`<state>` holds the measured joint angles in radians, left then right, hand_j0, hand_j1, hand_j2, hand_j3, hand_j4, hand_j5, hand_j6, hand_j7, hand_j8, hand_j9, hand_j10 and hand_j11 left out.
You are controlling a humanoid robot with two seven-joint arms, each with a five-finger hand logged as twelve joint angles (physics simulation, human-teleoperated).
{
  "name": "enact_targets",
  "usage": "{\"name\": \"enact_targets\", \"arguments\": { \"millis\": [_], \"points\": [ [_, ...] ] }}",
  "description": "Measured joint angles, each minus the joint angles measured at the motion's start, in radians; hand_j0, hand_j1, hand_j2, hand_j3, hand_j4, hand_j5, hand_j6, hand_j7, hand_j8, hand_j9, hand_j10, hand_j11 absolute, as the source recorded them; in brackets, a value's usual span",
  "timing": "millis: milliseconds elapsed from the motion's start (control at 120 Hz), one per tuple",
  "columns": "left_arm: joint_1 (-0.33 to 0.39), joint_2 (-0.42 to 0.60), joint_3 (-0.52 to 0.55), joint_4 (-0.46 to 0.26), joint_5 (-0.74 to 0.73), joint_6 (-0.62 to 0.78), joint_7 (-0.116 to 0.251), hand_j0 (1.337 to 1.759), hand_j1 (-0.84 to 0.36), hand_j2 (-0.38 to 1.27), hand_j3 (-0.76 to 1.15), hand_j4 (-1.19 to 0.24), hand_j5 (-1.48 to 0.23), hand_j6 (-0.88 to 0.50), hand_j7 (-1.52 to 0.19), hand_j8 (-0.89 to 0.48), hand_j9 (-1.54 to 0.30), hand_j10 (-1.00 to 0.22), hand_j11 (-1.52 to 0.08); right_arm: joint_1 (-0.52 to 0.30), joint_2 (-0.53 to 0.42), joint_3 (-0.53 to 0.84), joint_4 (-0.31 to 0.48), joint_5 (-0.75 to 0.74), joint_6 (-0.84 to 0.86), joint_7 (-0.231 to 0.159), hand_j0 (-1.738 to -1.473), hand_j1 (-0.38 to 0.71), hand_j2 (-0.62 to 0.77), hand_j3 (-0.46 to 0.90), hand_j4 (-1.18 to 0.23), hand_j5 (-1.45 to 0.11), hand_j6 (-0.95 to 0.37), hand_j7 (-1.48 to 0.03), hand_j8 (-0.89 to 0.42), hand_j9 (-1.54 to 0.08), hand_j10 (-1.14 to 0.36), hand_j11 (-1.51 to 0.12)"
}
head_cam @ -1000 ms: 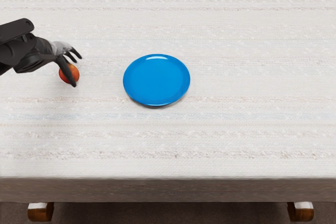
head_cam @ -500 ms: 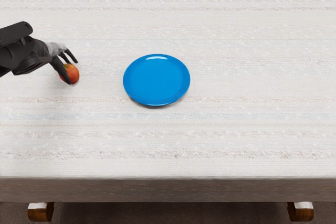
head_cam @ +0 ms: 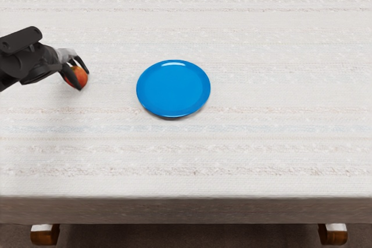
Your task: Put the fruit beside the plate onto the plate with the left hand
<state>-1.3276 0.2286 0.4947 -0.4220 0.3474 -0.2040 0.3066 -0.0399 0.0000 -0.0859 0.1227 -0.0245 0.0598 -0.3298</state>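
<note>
The fruit (head_cam: 79, 78) has edged upward, seemingly clasped by the left hand (head_cam: 65, 67), near the plate (head_cam: 173, 88).

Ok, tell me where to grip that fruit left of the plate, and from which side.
Probably best: grip the fruit around its middle, coming from its left and above, as the left hand does. It is small and round, with no handle, and the arm enters from that side.
</note>
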Motion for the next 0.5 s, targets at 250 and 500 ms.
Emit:
{"name": "enact_targets", "arguments": {
  "millis": [250,500],
  "points": [
    [-0.059,-0.029,-0.007,-0.008,-0.007,-0.003,-0.001,1.656,-0.29,0.1,0.0,-0.55,-0.75,-0.43,-0.74,-0.44,-0.73,-0.56,-0.73,0.0,0.0,0.0,0.0,0.0,0.0,0.0,-1.658,-0.35,0.0,0.0,0.0,0.0,0.0,0.0,0.0,0.0,0.0,0.0],
    [-0.097,-0.078,-0.011,-0.012,-0.014,-0.004,-0.001,1.656,-0.28,0.11,0.0,-0.55,-0.74,-0.44,-0.74,-0.45,-0.73,-0.55,-0.73,0.0,0.0,0.0,0.0,0.0,0.0,0.0,-1.658,-0.35,0.0,0.0,0.0,0.0,0.0,0.0,0.0,0.0,0.0,0.0]
  ]
}}
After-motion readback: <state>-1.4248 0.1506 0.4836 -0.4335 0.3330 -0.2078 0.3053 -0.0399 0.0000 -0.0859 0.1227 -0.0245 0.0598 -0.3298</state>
